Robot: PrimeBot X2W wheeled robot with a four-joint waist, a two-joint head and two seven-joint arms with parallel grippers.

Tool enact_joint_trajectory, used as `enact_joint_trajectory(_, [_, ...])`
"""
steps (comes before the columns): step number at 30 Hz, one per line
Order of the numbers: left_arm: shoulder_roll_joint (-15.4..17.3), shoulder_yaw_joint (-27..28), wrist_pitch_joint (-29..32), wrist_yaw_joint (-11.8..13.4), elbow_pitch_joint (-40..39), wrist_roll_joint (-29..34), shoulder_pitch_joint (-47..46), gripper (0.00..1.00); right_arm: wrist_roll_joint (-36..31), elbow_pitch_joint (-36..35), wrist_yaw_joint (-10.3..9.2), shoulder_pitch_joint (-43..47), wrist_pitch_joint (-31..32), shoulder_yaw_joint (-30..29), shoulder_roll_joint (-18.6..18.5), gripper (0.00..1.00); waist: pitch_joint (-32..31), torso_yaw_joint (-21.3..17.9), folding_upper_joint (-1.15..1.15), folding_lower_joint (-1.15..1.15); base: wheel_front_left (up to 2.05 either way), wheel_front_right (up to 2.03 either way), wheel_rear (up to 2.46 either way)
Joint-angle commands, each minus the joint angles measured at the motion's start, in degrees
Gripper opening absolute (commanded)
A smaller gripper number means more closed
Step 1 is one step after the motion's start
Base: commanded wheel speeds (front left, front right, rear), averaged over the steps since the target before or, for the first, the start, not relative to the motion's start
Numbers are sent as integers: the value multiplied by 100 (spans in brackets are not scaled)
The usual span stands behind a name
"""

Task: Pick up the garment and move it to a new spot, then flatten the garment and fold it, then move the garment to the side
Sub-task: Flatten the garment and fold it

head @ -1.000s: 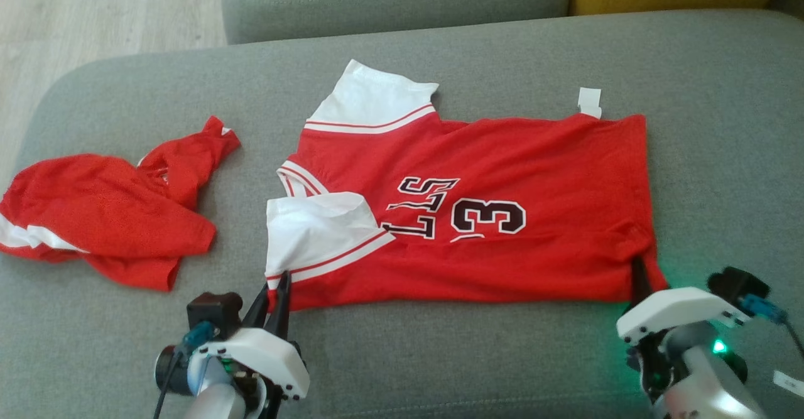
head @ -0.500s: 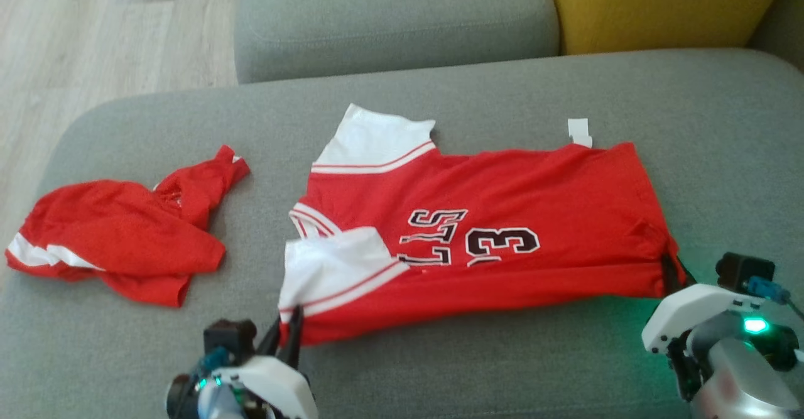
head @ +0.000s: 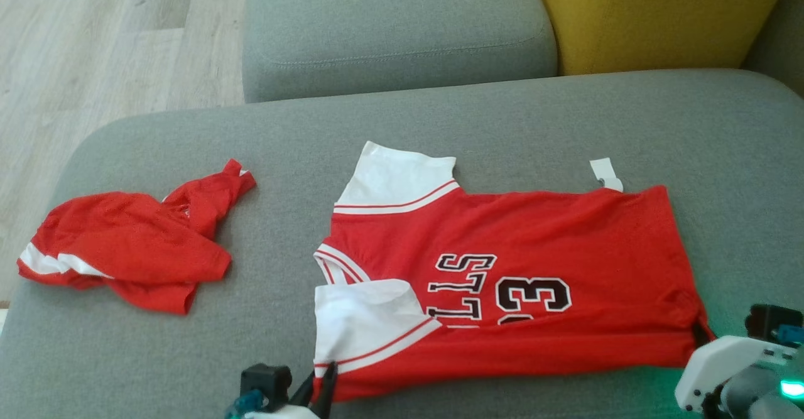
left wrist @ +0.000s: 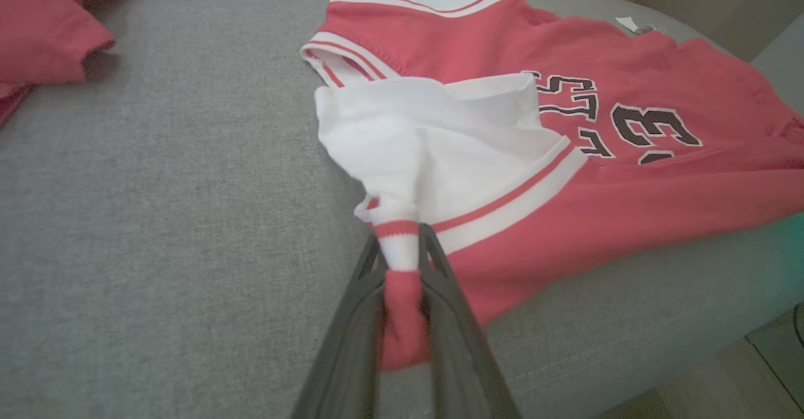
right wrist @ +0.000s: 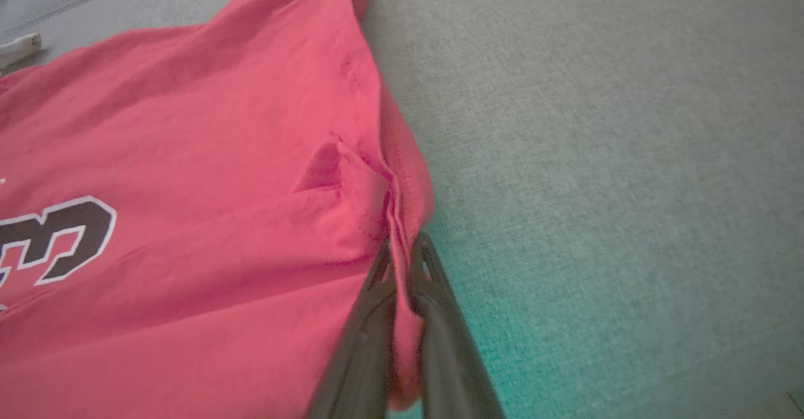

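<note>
Here we hold the red short-sleeved jersey with white sleeves and black lettering (head: 502,249) by its two near corners, and that grip explains the layout. Our left gripper (left wrist: 402,243) has its dark fingers pinched together on a bunch of white sleeve and red hem at the shoulder end, the cloth rising into a small peak between them. Our right gripper (right wrist: 402,246) is clamped on the hem corner at the opposite end, with fabric gathered into a tuck just above the tips. The jersey lies spread on the broad grey fabric sofa seat (head: 502,117), lettering up, its near sleeve folded over the chest and its far sleeve flat. A small white label (head: 606,174) pokes out at the far hem corner. Holding both ends of the same long edge lets us, we judge, carry that edge over the body in one even fold (or tug it taut first, since wrinkles run from each pinch). The crumpled second red garment with white trim (head: 125,252) sits well apart to our left, out of the fold's way.
</note>
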Motion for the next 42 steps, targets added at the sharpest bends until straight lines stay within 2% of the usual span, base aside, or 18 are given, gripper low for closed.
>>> enact_joint_trajectory(1, [52, 158, 45, 33, -218, -14, -169, 0, -35, -431, -5, -50, 155, 3, -7, 0, 12, 8, 0, 0, 0, 0, 0])
enact_joint_trajectory(2, [50, 145, 64, 40, -224, -18, -163, 4, -32, -557, -5, 16, 230, -28, 32, 24, 17, 11, 0, 0, 0, 0, 0])
enact_joint_trajectory(3, [48, 134, 76, 49, -226, -22, -163, 58, -44, -683, -5, 79, 294, -48, 64, 100, 22, 12, 0, 0, 0, 0, 0])
enact_joint_trajectory(4, [47, 122, 97, 59, -218, -23, -168, 100, -66, -808, -5, 135, 352, -77, 89, 100, 29, 11, 0, 0, 0, 0, 0])
enact_joint_trajectory(9, [46, 77, 171, 69, -190, -34, -205, 100, -82, -1353, -5, 246, 404, -143, 208, 100, 61, -6, 0, 0, 0, 0, 0])
enact_joint_trajectory(14, [133, 338, -127, 191, -428, -120, -394, 100, 45, -2160, -5, 185, -41, 86, 298, 100, 152, -65, 0, 0, 0, 0, 0])
enact_joint_trajectory(16, [272, 278, -229, 33, -597, -34, -577, 100, 97, -2421, -5, 127, -239, 257, 309, 100, 205, -103, 0, 0, 0, 0, 0])
enact_joint_trajectory(21, [472, 458, -243, -170, -995, -117, -1263, 100, 150, -2789, -5, -123, -503, 632, 292, 100, 448, -179, 0, 0, 0, 0, 0])
enact_joint_trajectory(28, [842, 336, 772, -699, -833, -377, -3134, 100, 85, -2963, -5, -851, -374, 1099, 230, 100, 1260, -328, 0, 0, 0, 0, 0])
enact_joint_trajectory(32, [1214, 112, 1404, -789, -337, -654, -4407, 100, 37, -3011, -5, -1437, -319, 1344, 258, 100, 1828, -565, 0, 0, 0, 0, 0])
enact_joint_trajectory(36, [1678, -662, 2034, -797, 46, -1238, -5381, 100, 46, -3003, -5, -1855, -346, 1567, 327, 100, 2235, -843, 0, 0, 0, 0, 0])
enact_joint_trajectory(42, [2281, -1722, 2566, -798, 546, -2023, -6276, 100, 58, -3024, -5, -2145, -429, 1721, 387, 100, 2638, -1201, 0, 0, 0, 0, 0])
